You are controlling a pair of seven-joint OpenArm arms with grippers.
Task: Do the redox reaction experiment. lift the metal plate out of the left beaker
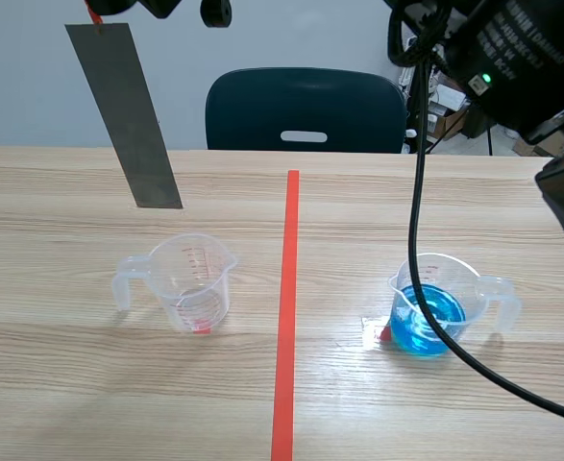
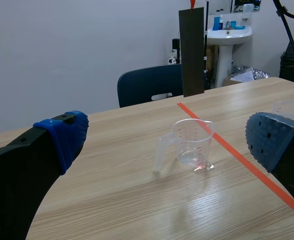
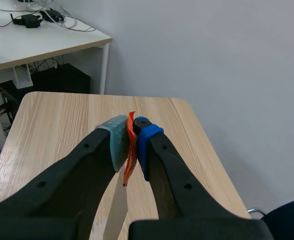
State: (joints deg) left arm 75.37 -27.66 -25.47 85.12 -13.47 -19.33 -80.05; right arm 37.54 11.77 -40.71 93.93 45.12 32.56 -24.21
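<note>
Here a pale grey wall [image 1: 32, 77] backs a long wooden table [image 1: 70, 384], which an orange-red tape line [image 1: 286, 317] splits from near to far. A dark blue chair [image 1: 306, 106] stands at the far edge. In the left wrist view a white sink [image 2: 229, 35] stands in the room beyond.

The metal plate [image 1: 128, 115], a long grey strip, hangs in the air clear of the left beaker [image 1: 190, 283], above and beyond it. Its long axis runs steeply up and down, tilted, with the lower end nearer the tape line than the upper end.

The left beaker is clear, with red markings and a trace of liquid at the bottom. The right beaker [image 1: 435, 307] holds blue liquid.

The right gripper [image 3: 131, 142], raised high, has its pads pinched together on the orange tab [image 3: 130, 145] at the plate's upper end. The left gripper [image 2: 168, 136] has its fingers spread wide apart, with the left beaker ahead of them on the table.
</note>
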